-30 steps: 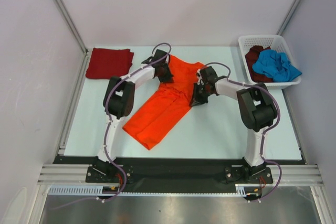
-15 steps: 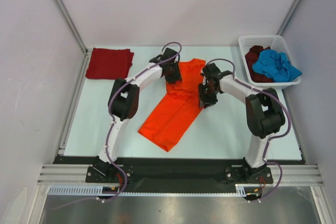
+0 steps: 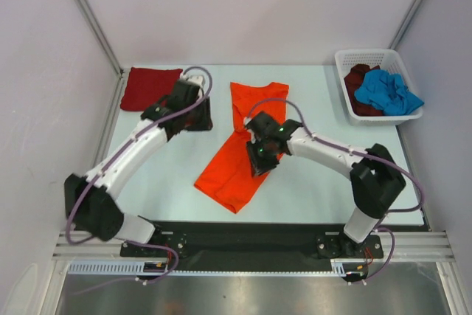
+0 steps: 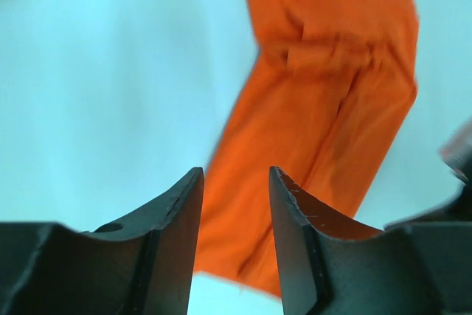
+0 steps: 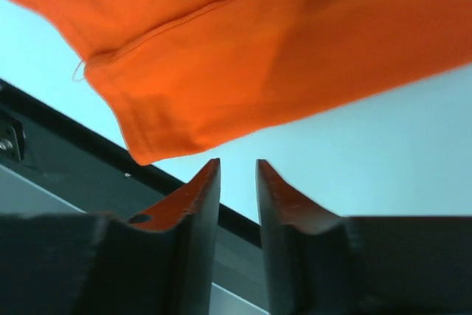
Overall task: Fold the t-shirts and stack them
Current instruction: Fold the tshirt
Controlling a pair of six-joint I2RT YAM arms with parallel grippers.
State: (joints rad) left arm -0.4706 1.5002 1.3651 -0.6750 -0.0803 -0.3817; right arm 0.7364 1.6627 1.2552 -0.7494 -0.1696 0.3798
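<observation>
White arms (image 3: pixel 129 154) w/ blk joints (image 3: pixel 92 208), purple cables (image 3: pixel 276 99), blk tapered fingers (image 4: pixel 173 226)

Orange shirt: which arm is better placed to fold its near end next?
Right, probably. The right gripper hangs open above the orange shirt, with its near corner in view; the left gripper, also open, stands over bare table beside it.

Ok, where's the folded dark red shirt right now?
In the top view, the folded dark red shirt lies flat at the table's far-left corner, left of the orange shirt.
</observation>
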